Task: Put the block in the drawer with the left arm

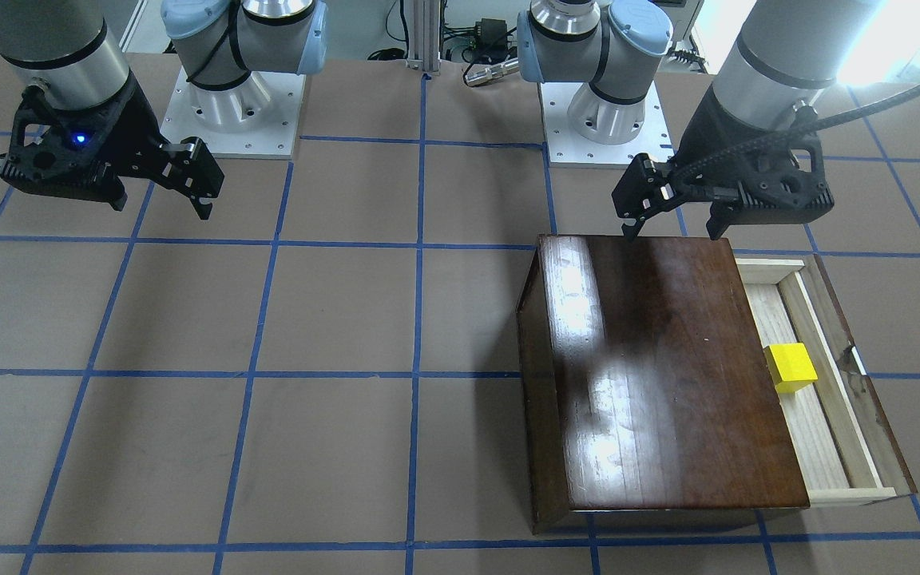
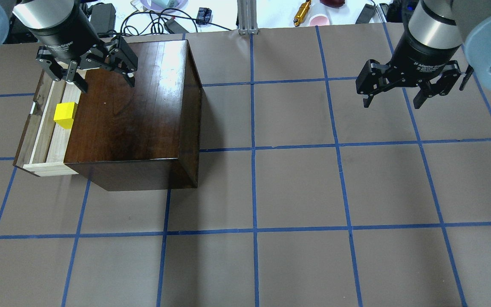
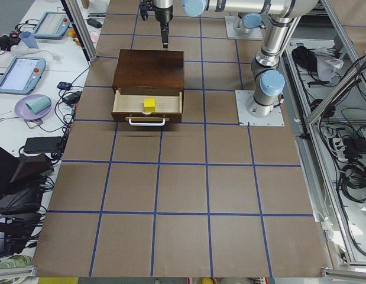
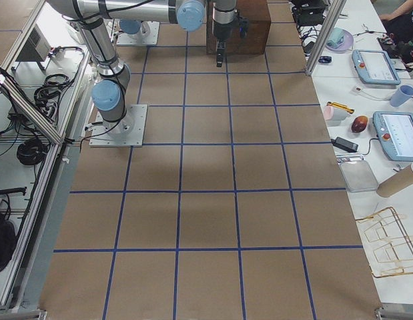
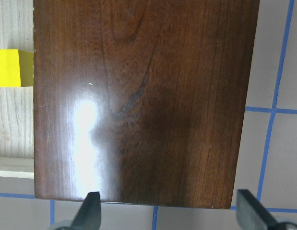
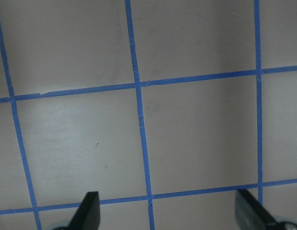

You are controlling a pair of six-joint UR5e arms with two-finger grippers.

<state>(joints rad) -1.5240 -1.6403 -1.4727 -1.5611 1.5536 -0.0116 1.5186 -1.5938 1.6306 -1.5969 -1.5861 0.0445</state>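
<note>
**Placement.** You have the small bright yellow cube block [image 1: 790, 367] lying flat on the pale unfinished-wood floor of the shallow drawer [image 1: 834, 383]. It sits about mid-length and close against the front edge of the glossy dark-brown wooden box [image 1: 652, 367]. The drawer is pulled out only part way. That opening is enough to admit the block from above, which I judge is why it lies so near the box and not out by the dark front panel. Nothing touches the block.

**Left gripper** [image 2: 108, 85]. The fingers are spread wide with nothing between them. It hangs above the box lid near the edge on the robot's side, well apart from the block. The left wrist view shows one fingertip over that edge and the other past the lid's side, over bare table. Judgement: the task's placing step looks done, w/ the arm standing clear of the drawer.

**Right gripper** [image 2: 392, 104]. It is also spread and empty, over the brown paper table w/ blue tape grid [image 1: 332, 319], far from the box. It is not called for here, so a parked pose fits.

**Count.**
- Yellow block: 1 (no others seen).
- Drawer: 1.
- Box: 1.
- White drawer handle [image 3: 147, 122]: 1.
- Arms: 2, w/ 1 two-finger gripper each.
</note>
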